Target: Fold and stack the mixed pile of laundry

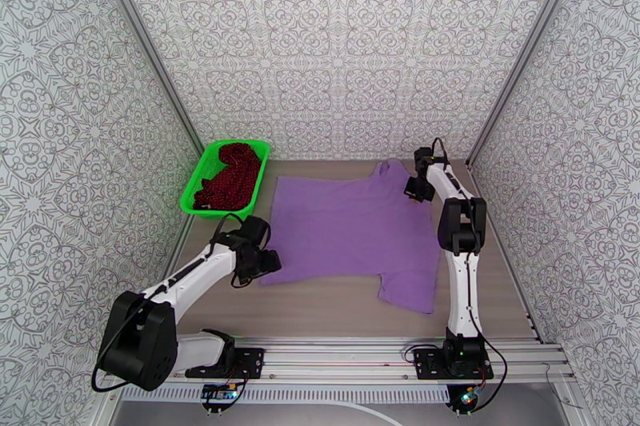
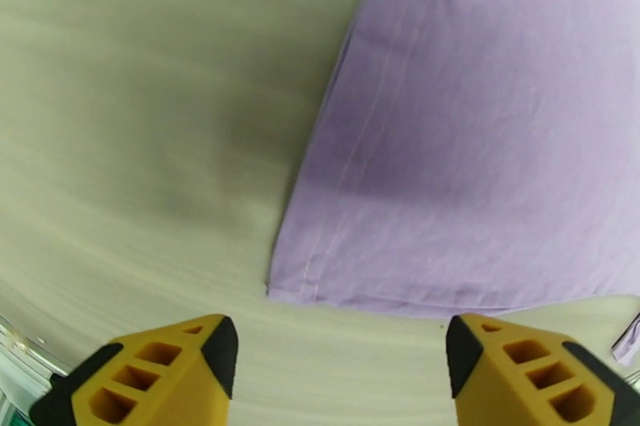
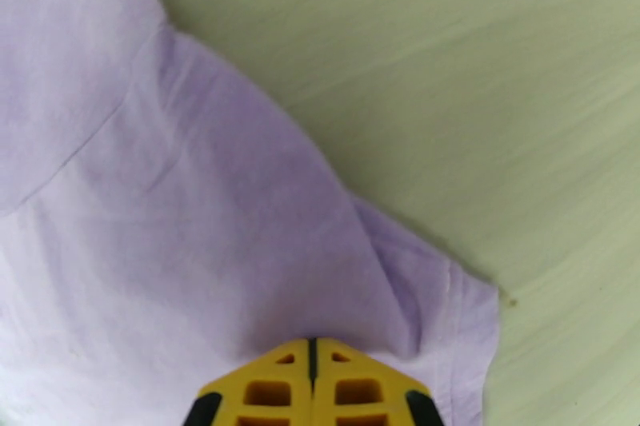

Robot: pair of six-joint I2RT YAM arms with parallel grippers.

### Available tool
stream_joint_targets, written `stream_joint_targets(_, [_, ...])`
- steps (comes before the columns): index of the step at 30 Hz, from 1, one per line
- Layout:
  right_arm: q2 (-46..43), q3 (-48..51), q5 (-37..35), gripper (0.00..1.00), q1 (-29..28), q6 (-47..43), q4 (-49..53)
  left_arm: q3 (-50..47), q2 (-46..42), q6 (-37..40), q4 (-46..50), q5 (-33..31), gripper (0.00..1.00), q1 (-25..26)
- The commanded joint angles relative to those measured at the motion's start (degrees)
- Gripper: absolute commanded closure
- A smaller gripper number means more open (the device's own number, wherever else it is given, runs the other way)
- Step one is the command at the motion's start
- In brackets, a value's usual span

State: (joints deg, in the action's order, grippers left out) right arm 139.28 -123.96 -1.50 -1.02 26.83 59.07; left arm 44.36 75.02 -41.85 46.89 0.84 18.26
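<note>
Top external view: my two arms flank the lavender T-shirt (image 1: pixel 352 228), spread almost flat in the middle of the worktop (image 1: pixel 336 312), hem to the left and sleeves to the right. My left pincer (image 2: pixel 340 356) hangs just off the near-left hem corner, jaws wide apart with nothing between them. My right pincer (image 3: pixel 312 352) sits at the far-right sleeve, tips pressed together. It may have a pinch of cloth nipped beneath them, but their underside is hidden and I cannot tell.

The dark red speckled garment (image 1: pixel 230 176) lies bunched in the green basket (image 1: pixel 194 180) at far left, well apart from the shirt.

I judge the shirt light, thin and limp. It should drape from any hold, drag along the smooth surface and slip from a shallow bite, though it is in no way fragile. The stitched hem corner and the sleeve seam, where the cloth doubles, look the surest places to grip.

My left wrist covers that hem corner from above. The collar is hard to make out, and the red garment's shape is lost in its crumple.
</note>
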Motion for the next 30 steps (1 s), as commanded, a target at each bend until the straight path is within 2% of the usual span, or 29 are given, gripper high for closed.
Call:
stream_joint_targets(1, [-10.0,3.2,4.0,0.91,0.2,-2.8,-1.8,-1.8,-3.1,-6.3,1.7,0.2,0.35,0.9])
stream_joint_targets(4, [-16.0,7.6,5.8,0.88,0.0,-4.3,-2.7,-4.2,-6.6,-13.3,1.1,1.2,0.5,0.3])
stream_joint_targets(5, [-18.2,9.1,6.4,0.87,-0.2,-4.8,-3.1,-5.2,-7.6,-15.3,-0.1,1.9,0.52,0.4])
stream_joint_targets(8, [-24.9,15.3,7.6,0.82,-0.9,-6.0,-4.9,-8.5,-10.4,-21.9,-5.2,3.0,0.51,1.1])
stream_joint_targets(12, [-32.4,23.0,8.5,0.79,-2.5,-7.3,-6.6,-10.9,-10.7,-27.2,-7.2,2.6,0.48,1.2])
stream_joint_targets(20, [-43.1,36.9,9.6,0.78,-5.5,-7.6,-11.5,-10.6,-6.1,-29.2,-11.9,1.0,0.47,0.7])
stream_joint_targets(30, [-46.9,43.4,11.2,0.78,-6.4,-7.3,-13.4,-9.7,-0.6,-28.1,-11.3,-1.9,0.47,0.2])
